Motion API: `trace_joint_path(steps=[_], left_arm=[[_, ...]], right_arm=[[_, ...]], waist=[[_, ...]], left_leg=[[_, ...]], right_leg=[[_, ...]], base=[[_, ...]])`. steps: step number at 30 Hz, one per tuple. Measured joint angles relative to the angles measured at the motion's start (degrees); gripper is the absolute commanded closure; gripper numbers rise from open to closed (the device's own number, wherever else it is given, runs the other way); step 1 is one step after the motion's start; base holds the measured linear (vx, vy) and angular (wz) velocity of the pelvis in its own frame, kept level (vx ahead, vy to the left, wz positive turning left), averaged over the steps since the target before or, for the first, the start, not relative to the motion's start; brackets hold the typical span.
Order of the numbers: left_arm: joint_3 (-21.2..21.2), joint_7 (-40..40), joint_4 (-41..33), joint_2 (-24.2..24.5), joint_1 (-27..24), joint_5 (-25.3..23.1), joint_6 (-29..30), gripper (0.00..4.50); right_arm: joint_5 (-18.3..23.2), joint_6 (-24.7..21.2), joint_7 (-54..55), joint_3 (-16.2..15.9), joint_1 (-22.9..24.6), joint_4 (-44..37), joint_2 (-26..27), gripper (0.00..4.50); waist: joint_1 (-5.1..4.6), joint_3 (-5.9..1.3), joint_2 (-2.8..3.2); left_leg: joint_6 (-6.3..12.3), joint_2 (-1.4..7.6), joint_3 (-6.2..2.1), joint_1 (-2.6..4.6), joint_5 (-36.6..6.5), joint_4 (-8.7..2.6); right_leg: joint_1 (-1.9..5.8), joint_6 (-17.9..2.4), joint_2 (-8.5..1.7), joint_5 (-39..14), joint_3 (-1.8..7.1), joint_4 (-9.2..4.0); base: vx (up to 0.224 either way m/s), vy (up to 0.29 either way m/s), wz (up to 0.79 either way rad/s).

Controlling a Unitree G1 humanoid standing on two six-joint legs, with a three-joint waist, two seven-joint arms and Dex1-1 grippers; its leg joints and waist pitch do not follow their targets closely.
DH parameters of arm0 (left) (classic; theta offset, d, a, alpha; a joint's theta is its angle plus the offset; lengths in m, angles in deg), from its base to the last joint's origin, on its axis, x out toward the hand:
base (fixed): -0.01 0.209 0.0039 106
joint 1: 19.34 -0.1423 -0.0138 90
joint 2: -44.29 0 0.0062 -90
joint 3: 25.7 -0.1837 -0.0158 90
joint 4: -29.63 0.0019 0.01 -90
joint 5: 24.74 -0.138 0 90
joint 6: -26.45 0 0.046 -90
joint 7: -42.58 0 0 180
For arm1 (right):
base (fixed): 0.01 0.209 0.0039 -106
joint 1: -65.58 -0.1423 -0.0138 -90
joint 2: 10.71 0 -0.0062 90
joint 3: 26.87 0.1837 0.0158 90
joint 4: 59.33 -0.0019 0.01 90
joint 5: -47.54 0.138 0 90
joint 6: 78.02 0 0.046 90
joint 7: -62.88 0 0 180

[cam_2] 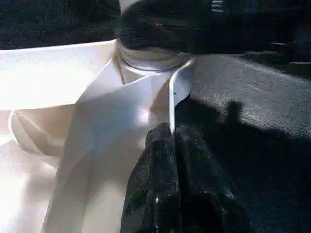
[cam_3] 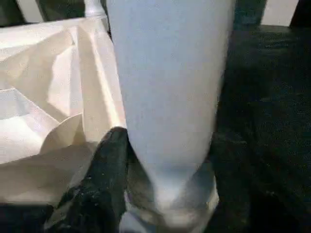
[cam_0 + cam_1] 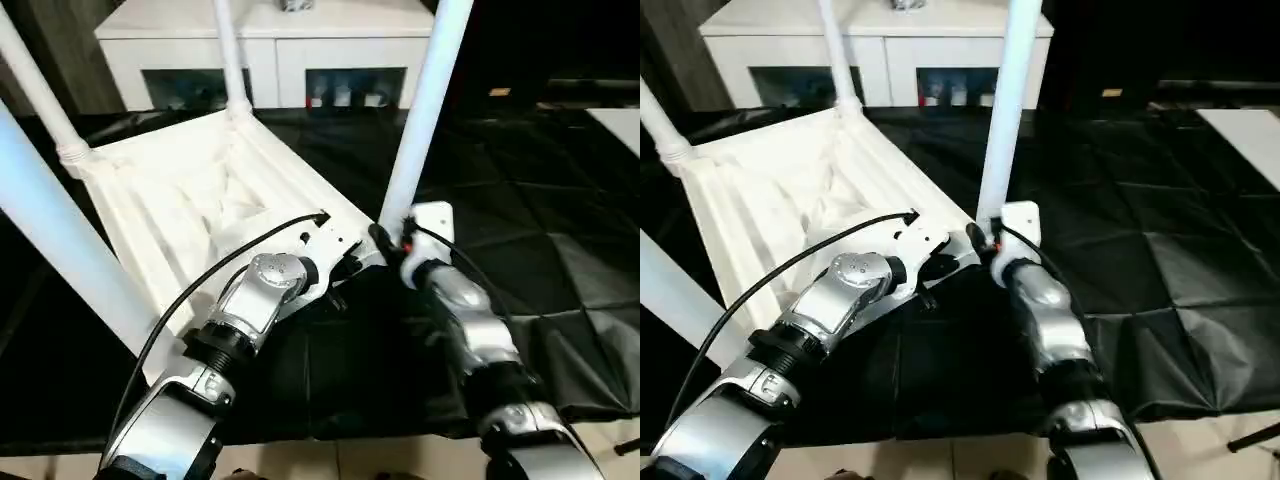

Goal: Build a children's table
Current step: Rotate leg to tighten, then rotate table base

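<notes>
The white tabletop [image 3: 190, 200] lies upside down on a black cloth, ribbed underside up. All four white legs stand in its corner sockets. The near right leg [image 3: 425, 110] rises beside my right gripper [image 3: 392, 240], which is shut on its base; in the right wrist view one black finger [image 2: 109, 160] presses against that leg [image 2: 165, 87]. My left gripper [image 1: 169, 133] is shut on the thin rim wall [image 1: 171, 97] of the tabletop, close to the same corner socket [image 1: 146, 60]. From the head it sits at the near edge [image 3: 340, 272].
A black cloth [image 3: 520, 200] covers the work table under and to the right of the children's table. A white cabinet with glass doors [image 3: 270, 50] stands behind. The near left leg [image 3: 60, 240] slants close past my left arm. A white surface edge [image 3: 620, 125] shows far right.
</notes>
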Motion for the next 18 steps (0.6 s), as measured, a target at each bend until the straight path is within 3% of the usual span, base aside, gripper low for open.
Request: trace_joint_path(steps=[2, 12, 14, 17, 18], left_arm=[[0.11, -0.41, 0.84, -0.36, 0.41, -0.07, -0.58, 4.5], [0.75, -4.53, 7.54, -0.99, 1.97, -2.03, -8.22, 4.5], [1.25, -8.37, 10.35, -1.93, 2.6, -2.84, -11.67, 4.5], [3.28, -8.67, 11.0, -3.08, 2.63, -1.99, -13.09, 4.5], [3.52, -8.22, 10.94, -3.13, 2.64, -1.59, -13.12, 4.23]], right_arm=[[-0.14, -0.01, 0.07, -0.18, 0.8, -1.71, -0.55, 1.35], [5.57, -3.11, -17.21, -0.16, 8.67, -14.16, -10.82, 1.35], [5.28, -3.07, -18.43, -1.06, 9.83, -14.57, -11.68, 1.35], [5.25, -3.31, -19.16, -1.54, 10.81, -14.64, -11.97, 1.35], [5.25, -3.5, -19.35, -1.57, 10.81, -14.76, -11.97, 1.3]], waist=[[-0.05, 0.02, 0.03], [-0.31, -0.19, 0.71], [-0.38, -0.02, 1.13], [-0.31, 0.03, 1.26], [-0.24, 0.01, 1.29]], left_leg=[[0.0, 0.01, 0.0, -0.01, 0.0, -0.01], [0.01, 0.0, -0.07, 0.12, 0.0, -0.11], [0.01, -0.01, -0.04, 0.04, 0.0, -0.11], [0.04, 0.0, -0.07, -0.54, 0.02, -0.06], [0.08, 0.0, -0.06, -0.69, 0.05, -0.03]], right_leg=[[-0.04, 0.0, 0.01, 0.0, -0.01, 0.01], [0.0, 0.29, 0.04, -0.14, -0.06, -0.02], [-0.08, 0.44, 0.04, -0.22, -0.01, -0.01], [-0.62, 0.47, 0.03, -0.03, -0.03, 0.02], [-0.8, 0.12, 0.02, 0.22, -0.03, 0.04]], base=[[0.0, 0.0, 0.0], [0.0, 0.0, 0.0], [0.0, 0.0, 0.0], [0.0, 0.0, 0.0], [0.0, 0.0, 0.0]])
